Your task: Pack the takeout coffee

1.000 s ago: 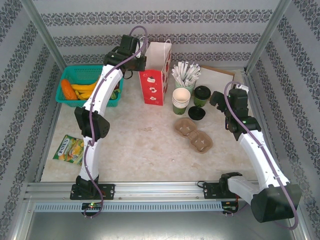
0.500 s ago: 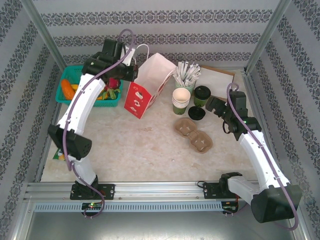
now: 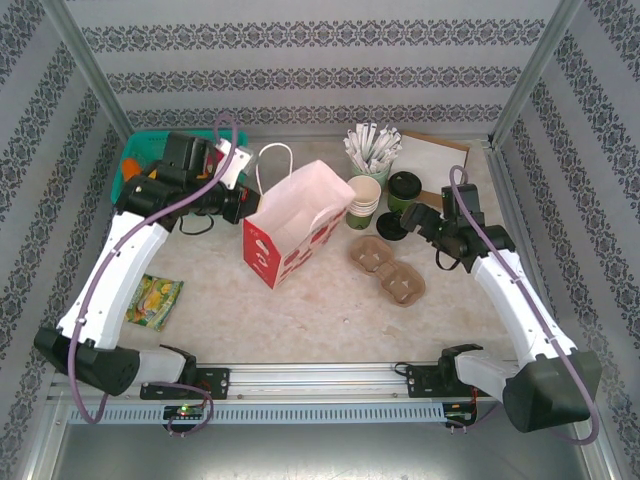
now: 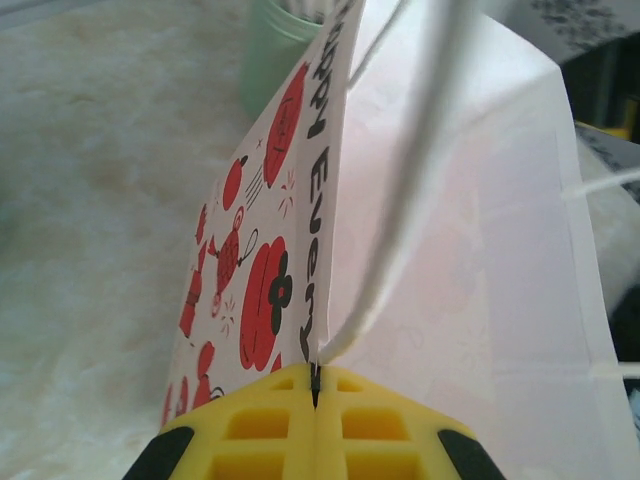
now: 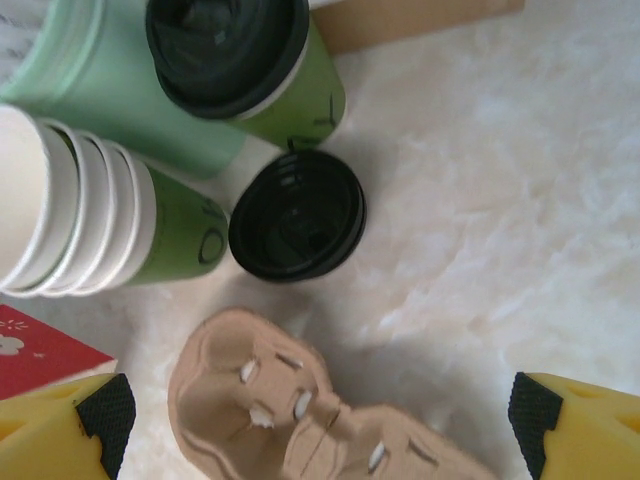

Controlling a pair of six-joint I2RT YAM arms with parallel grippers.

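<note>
Left jaws clamp the rim of the tilted gift bag [image 3: 290,235]. Right jaws gape, empty. The takeout coffee [image 3: 404,190] stands upright right of the bag, past the stacked cups [image 3: 363,202].

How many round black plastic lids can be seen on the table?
2. One lid closes the green paper cup; one loose lid lies on the table beside the stacked paper cups. More could be hidden.

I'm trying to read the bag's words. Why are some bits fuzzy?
Left wrist view: the gift bag lettering is fairly sharp, but its white handle close to the lens and the pale green cup behind are blurred. Right wrist view: the loose black lid is fairly crisp, the yellow fingertips soft. Top external view: even light, faint shadows on the table.
</note>
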